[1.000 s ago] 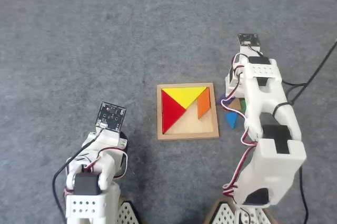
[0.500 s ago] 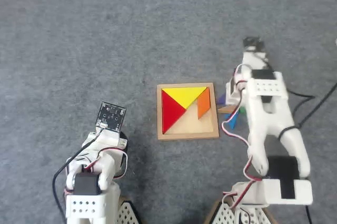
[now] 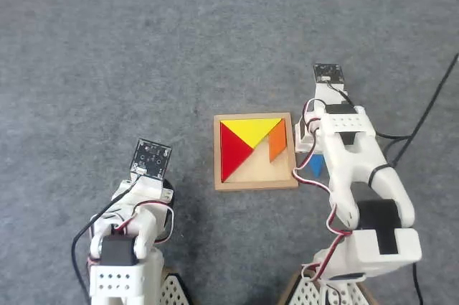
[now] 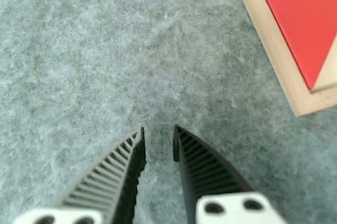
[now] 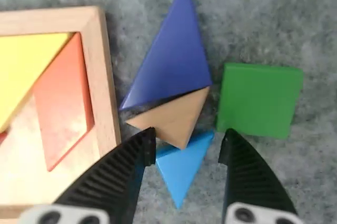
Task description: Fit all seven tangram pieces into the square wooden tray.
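Hovering over loose pieces: right gripper (image 5: 189, 134), fingers open, either side of light blue triangle (image 5: 181, 163) on grey surface (image 5: 263, 13), near tray (image 5: 100, 76).
Piece likely light, stiff, thin, paint maybe slick; pinch across short edges.
Short edge touches tan triangle (image 5: 174, 118); apex points away from it.
Left gripper (image 4: 158, 130): fingers slightly apart, empty.

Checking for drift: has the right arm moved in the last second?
Yes. The right arm shifted sideways toward the wooden tray and drew back slightly.
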Available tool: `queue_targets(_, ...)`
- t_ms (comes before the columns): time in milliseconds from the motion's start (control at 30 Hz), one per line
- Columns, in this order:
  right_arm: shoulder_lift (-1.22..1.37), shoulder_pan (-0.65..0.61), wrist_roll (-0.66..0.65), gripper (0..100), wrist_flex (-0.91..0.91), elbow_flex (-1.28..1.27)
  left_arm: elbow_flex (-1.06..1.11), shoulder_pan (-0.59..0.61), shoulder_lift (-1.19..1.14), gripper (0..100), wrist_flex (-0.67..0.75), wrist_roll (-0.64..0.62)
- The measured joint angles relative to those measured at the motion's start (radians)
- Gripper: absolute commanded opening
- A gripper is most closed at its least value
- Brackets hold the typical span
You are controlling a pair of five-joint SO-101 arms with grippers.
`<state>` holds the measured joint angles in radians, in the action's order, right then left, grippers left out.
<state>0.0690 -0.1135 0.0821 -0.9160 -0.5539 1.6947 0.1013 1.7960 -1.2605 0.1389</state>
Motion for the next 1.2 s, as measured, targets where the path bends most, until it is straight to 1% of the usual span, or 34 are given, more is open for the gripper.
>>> queue_targets(333,0.028,-0.028,0.003,20.5,0.008,0.038,0.000,0.000,0.000,9,0.000,0.000)
queue_targets(600,0.195,-0.043,0.009,20.4,0.002,0.187,0.000,0.000,0.000,9,0.000,0.000)
queue_targets(633,0.209,-0.043,0.009,19.8,-0.017,0.209,0.000,0.000,0.000,9,0.000,0.000)
queue_targets(767,0.233,-0.040,0.009,8.0,-0.058,0.255,0.000,0.000,0.000,9,0.000,0.000)
queue_targets(1067,0.235,-0.029,0.008,6.9,-0.063,0.264,0.000,0.000,0.000,9,0.000,0.000)
queue_targets(1200,0.203,-0.032,0.008,6.9,-0.109,0.262,0.000,0.000,0.000,9,0.000,0.000)
